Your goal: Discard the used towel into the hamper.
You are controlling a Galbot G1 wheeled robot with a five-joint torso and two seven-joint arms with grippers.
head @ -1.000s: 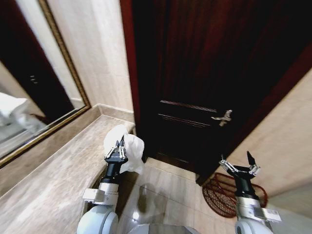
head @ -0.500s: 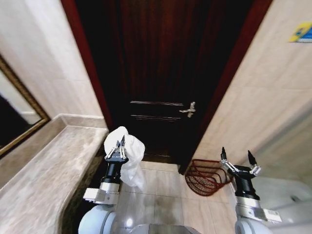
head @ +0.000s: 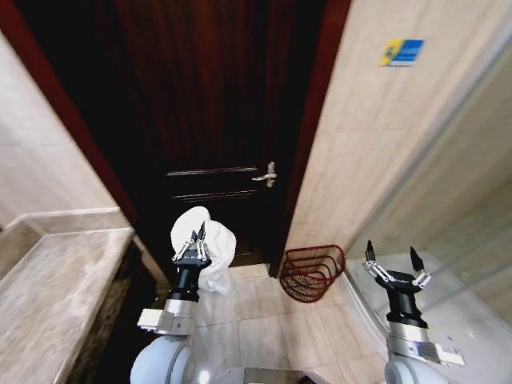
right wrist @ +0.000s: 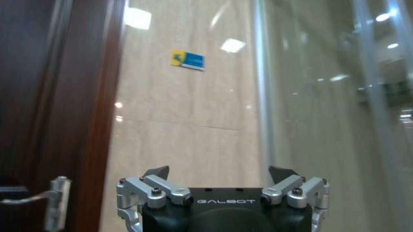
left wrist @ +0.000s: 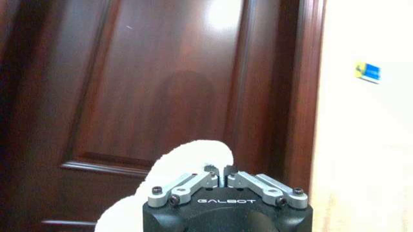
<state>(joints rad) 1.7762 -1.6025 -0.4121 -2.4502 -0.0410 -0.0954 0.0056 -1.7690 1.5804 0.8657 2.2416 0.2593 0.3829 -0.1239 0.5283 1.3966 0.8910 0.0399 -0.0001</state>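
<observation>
A white towel (head: 206, 244) hangs bunched from my left gripper (head: 194, 238), which is shut on it and held up in front of the dark door. From the left wrist, the towel (left wrist: 171, 179) bulges behind my closed left gripper (left wrist: 223, 170). The hamper (head: 310, 272), a reddish-brown wire basket, sits on the floor against the beige wall, right of the door. My right gripper (head: 393, 260) is raised and open, to the right of the hamper, and holds nothing; the right wrist view has that same right gripper (right wrist: 219, 173) facing the tiled wall.
A dark wooden door (head: 204, 120) with a metal handle (head: 266, 175) is straight ahead. A marble counter (head: 48, 296) runs along the left. A glass partition (head: 456, 208) stands at the right. Tiled floor (head: 264, 320) lies between me and the hamper.
The whole view has swung to the right: the mirror slid off to the left, the counter and hamper shifted left, and the glass partition came into view. Both arms keep the same pose, the towel still held.
</observation>
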